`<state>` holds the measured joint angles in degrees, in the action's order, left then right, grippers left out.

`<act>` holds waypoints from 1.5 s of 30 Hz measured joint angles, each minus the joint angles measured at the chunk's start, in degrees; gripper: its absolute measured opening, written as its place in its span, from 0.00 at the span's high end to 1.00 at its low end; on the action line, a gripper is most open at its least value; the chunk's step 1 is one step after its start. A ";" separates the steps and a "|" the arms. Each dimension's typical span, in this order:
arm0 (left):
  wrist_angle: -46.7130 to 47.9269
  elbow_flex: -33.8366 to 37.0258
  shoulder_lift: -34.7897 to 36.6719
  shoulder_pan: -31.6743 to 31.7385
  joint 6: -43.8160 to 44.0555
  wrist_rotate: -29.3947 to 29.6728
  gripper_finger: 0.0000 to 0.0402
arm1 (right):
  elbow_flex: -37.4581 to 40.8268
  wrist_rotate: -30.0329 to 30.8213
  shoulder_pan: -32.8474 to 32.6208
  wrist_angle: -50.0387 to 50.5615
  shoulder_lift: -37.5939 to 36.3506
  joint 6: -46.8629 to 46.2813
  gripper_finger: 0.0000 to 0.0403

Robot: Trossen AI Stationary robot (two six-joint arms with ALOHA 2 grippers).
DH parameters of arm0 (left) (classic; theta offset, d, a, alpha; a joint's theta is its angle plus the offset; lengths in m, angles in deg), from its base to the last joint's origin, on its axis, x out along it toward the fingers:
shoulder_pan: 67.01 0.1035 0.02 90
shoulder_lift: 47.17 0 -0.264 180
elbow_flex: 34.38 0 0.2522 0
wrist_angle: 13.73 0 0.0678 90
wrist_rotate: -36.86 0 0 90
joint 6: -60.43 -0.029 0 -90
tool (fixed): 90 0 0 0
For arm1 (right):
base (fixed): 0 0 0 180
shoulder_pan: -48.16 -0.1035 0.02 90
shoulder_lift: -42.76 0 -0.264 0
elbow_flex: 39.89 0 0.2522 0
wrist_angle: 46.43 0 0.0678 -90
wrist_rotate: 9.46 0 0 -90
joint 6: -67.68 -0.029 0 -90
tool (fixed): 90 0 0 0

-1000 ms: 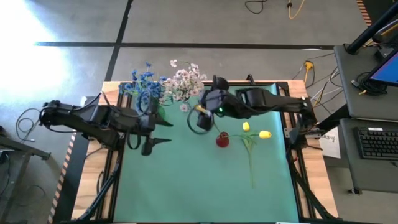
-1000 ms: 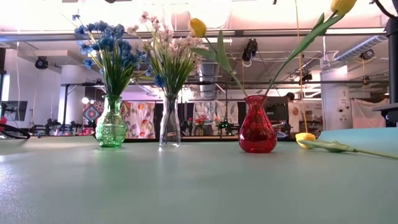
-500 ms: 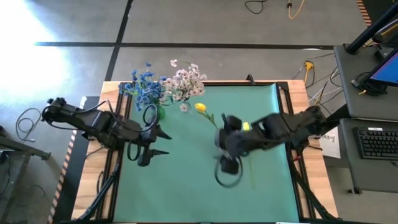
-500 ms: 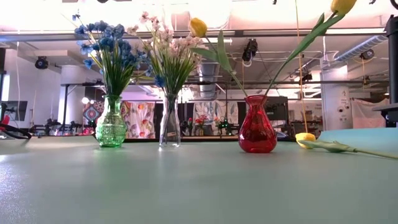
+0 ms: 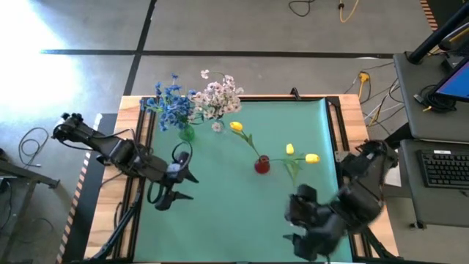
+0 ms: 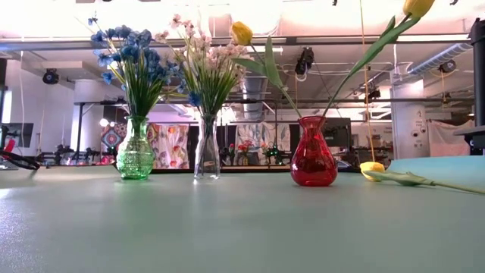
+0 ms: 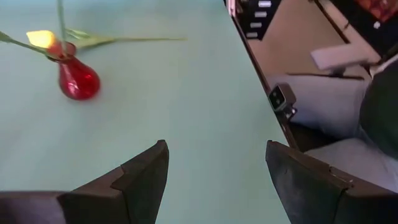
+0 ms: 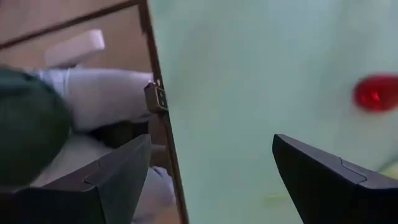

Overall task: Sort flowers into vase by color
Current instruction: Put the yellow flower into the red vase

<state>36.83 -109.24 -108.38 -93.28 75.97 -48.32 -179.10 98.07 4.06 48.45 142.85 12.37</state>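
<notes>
A red vase (image 5: 261, 165) (image 6: 314, 161) in the middle of the green mat holds two yellow tulips (image 5: 236, 127) (image 6: 241, 32). A third yellow tulip (image 5: 313, 158) (image 6: 372, 168) lies flat on the mat to its right. At the far left, a green vase (image 5: 187, 134) (image 6: 136, 158) holds blue blossoms. A clear vase (image 5: 218, 126) (image 6: 206, 158) beside it holds pink-white sprays. My left gripper (image 5: 189, 186) (image 7: 217, 155) hovers open left of the red vase. My right gripper (image 5: 292, 227) (image 8: 211, 140) is open near the mat's near right corner. Neither holds anything.
A person's grey-clad legs (image 7: 336, 118) (image 8: 93, 93) show beyond the table's near edge in both wrist views. The mat's near and middle area (image 5: 227, 220) is bare. A desk with a keyboard (image 5: 445, 167) stands right of the table.
My right arm has swung from above the far middle of the mat, by the red vase, toward the near right corner. My left gripper has drifted a little toward the near edge. The vases and flowers have stayed in place.
</notes>
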 joint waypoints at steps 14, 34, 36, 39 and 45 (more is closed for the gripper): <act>-0.32 0.00 -6.67 -0.83 0.01 0.11 0.36 | 10.24 7.10 -13.92 8.86 -0.46 -42.32 0.19; -2.26 0.00 -6.51 -0.83 -0.01 6.14 0.36 | 44.79 6.51 -9.63 3.70 -4.46 -68.93 0.19; -2.26 0.00 -6.47 -0.81 -0.01 6.74 0.36 | 48.03 9.59 -8.25 0.43 -4.46 -67.86 0.19; -2.28 0.00 -6.46 -0.83 -0.01 7.34 0.36 | 53.40 19.55 -7.25 -6.75 -4.44 -67.36 0.19; -2.26 0.00 -6.46 -0.83 -0.42 7.32 0.36 | 61.87 21.57 -5.72 -11.22 -4.02 -69.11 0.19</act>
<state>34.57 -109.24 -114.85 -94.10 75.56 -41.00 -117.23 119.64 -1.65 37.23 138.83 -56.74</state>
